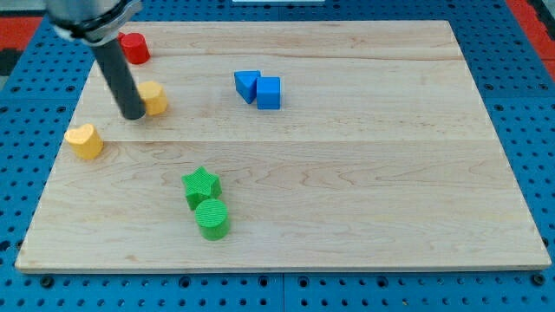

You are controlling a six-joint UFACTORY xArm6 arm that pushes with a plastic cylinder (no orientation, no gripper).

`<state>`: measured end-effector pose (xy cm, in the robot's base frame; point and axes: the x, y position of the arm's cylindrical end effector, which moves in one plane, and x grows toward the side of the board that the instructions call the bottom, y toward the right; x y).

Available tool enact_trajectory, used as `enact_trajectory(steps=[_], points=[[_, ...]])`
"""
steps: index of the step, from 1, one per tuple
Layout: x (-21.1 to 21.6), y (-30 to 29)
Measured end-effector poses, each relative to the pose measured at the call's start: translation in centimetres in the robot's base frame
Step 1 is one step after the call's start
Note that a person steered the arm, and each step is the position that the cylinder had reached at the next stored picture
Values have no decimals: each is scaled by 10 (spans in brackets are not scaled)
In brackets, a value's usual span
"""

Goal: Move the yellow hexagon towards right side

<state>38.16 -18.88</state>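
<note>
The yellow hexagon (155, 97) lies on the wooden board (347, 173) at the view's upper left. My tip (133, 116) stands right against the hexagon's left side, the dark rod partly covering it. A second yellow block, heart-shaped (85, 141), lies lower left of the tip, near the board's left edge.
A red cylinder (134, 48) sits near the board's top left corner, above the tip. Two blue blocks (248, 85) (269, 93) touch each other to the right of the hexagon. A green star (201, 185) and a green cylinder (212, 218) lie at lower centre-left.
</note>
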Motion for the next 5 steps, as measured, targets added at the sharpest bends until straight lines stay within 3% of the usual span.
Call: enact_trajectory(steps=[1,2,3,5], points=[[-46,30],[-75,-8],[-82,6],[-146,107]])
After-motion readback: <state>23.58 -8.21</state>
